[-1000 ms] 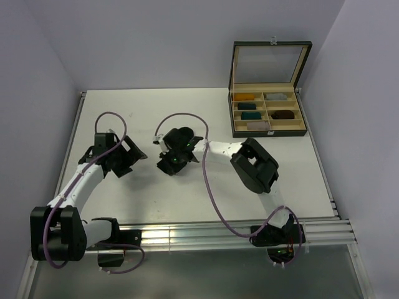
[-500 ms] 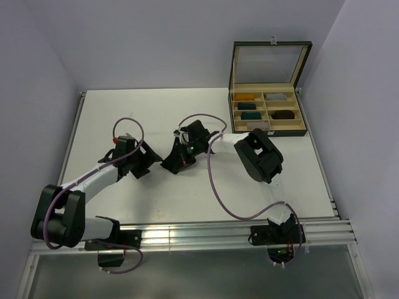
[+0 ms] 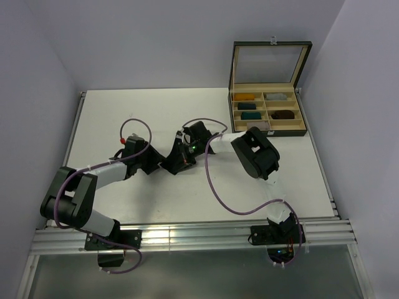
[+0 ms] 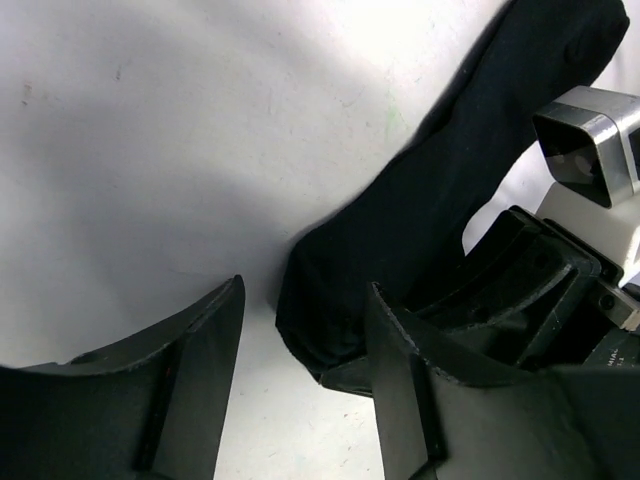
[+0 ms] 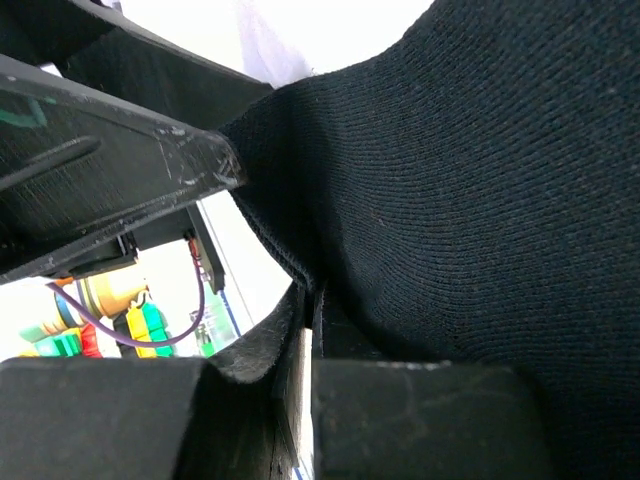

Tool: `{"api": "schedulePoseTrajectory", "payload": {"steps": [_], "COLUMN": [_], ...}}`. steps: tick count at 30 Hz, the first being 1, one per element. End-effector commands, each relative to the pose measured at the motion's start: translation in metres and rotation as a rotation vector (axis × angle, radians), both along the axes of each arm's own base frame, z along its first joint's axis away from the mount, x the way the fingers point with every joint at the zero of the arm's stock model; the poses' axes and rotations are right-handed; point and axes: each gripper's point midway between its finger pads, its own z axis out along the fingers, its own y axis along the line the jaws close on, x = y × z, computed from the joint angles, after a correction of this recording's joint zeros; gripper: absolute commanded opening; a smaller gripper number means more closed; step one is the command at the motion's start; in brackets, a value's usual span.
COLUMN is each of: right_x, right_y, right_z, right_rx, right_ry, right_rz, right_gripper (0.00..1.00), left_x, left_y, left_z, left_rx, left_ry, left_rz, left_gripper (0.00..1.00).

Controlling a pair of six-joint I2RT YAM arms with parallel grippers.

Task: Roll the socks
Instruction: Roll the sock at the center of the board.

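A black sock [image 4: 450, 190] lies stretched on the white table, running from the upper right down to the lower centre of the left wrist view. My left gripper [image 4: 300, 340] is open, its fingers [image 4: 170, 390] standing on either side of the sock's lower end, with the fabric close to the right-hand finger. My right gripper [image 5: 312, 300] is shut on the sock's [image 5: 480, 200] edge, pinching a fold of knit fabric. From above, the left gripper [image 3: 151, 164] and the right gripper [image 3: 176, 163] meet at mid-table, close together.
An open dark box [image 3: 269, 132] stands at the back right, its raised lid [image 3: 269, 62] behind it and several rolled bundles in its compartments. The right gripper's body [image 4: 560, 290] and camera sit just right of the left fingers. Purple cables loop over both arms.
My left arm has swung right, up to the right gripper, and its jaws have narrowed around the sock's end. The right gripper has turned in place, still shut on the sock.
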Motion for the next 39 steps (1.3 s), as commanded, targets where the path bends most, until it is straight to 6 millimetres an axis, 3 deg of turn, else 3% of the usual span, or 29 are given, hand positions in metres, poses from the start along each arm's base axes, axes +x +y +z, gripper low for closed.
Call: {"api": "schedulePoseTrajectory", "payload": {"steps": [1,15,39], "right_x": [0.002,0.006,0.013], "right_y": [0.001,-0.002,-0.002], "right_z": [0.001,-0.002,-0.003], "right_rx": [0.026,0.019,0.029], "right_ry": [0.008,0.01,0.018], "right_rz": [0.0,-0.012,-0.037], "right_gripper": [0.0,0.0,0.0], "left_x": [0.013,0.016,0.016], "left_y": [-0.01,-0.021,-0.026], "left_z": [0.015,0.033,0.047], "left_rx": [-0.034,-0.104,-0.159], "left_ry": [-0.061,-0.058,-0.055], "left_rz": [0.006,0.007,0.021], "left_gripper": [0.56,0.45,0.42]}}
